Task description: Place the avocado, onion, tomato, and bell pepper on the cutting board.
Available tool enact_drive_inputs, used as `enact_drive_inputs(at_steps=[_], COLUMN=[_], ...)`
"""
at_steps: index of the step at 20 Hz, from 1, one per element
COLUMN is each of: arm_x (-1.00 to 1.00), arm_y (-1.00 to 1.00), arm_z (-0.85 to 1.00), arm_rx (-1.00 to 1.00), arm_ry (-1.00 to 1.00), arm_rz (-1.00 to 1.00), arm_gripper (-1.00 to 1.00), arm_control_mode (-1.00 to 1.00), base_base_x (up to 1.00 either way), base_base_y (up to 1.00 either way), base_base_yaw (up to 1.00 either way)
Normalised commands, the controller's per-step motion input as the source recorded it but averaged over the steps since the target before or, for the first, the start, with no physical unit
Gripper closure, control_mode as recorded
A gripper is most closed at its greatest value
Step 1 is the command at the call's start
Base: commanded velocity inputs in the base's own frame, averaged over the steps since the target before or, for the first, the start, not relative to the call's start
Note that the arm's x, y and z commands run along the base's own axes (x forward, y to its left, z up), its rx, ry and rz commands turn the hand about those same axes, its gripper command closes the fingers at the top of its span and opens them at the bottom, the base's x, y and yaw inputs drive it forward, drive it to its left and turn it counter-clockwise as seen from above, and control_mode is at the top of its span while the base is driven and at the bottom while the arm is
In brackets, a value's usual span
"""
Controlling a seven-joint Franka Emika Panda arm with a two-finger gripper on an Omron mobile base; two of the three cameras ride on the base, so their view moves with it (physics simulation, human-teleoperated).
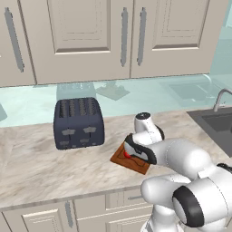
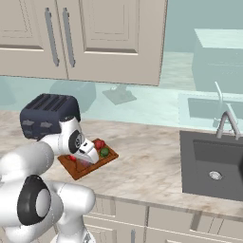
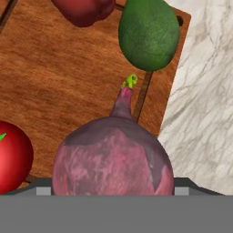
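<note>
The mauve onion (image 3: 113, 154) sits between my gripper's (image 3: 113, 191) jaws, which are shut on its sides just above the cutting board (image 3: 68, 82). The tomato (image 3: 11, 161) rests on the board to the onion's left in the hand view. Farther along the board lie the dark-green avocado (image 3: 148, 34) near its edge and the red bell pepper (image 3: 84, 9). In the right base view, the gripper (image 2: 88, 159) hangs over the board (image 2: 83, 171), with the pepper (image 2: 98, 144) and avocado (image 2: 104, 152) beyond it. In the left base view, the hand hides most of the board (image 1: 136, 165).
A dark toaster (image 1: 79, 122) stands on the marble counter to the left of the board. The sink (image 2: 213, 166) with its faucet (image 2: 228, 121) is set into the counter at the right. Wall cabinets hang above. The counter's front edge runs just below the board.
</note>
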Motion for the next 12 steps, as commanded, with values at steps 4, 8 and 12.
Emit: enact_drive_inputs(at_steps=[4,8,12], arm_x=[0.05,0.0,0.0], arm_y=[0.0,0.01,0.02], arm_z=[-0.12,-0.11,-0.01], arm_rx=[0.0,0.0,0.05], arm_ry=[0.0,0.0,-0.01], arm_rz=[0.01,0.01,0.03], arm_gripper=[1.0,-1.0,-1.0], arm_control_mode=[-1.0,-1.0,-1.0], base_base_x=[0.0,0.0,0.0], base_base_y=[0.0,0.0,0.0], base_base_yaw=[0.0,0.0,0.0])
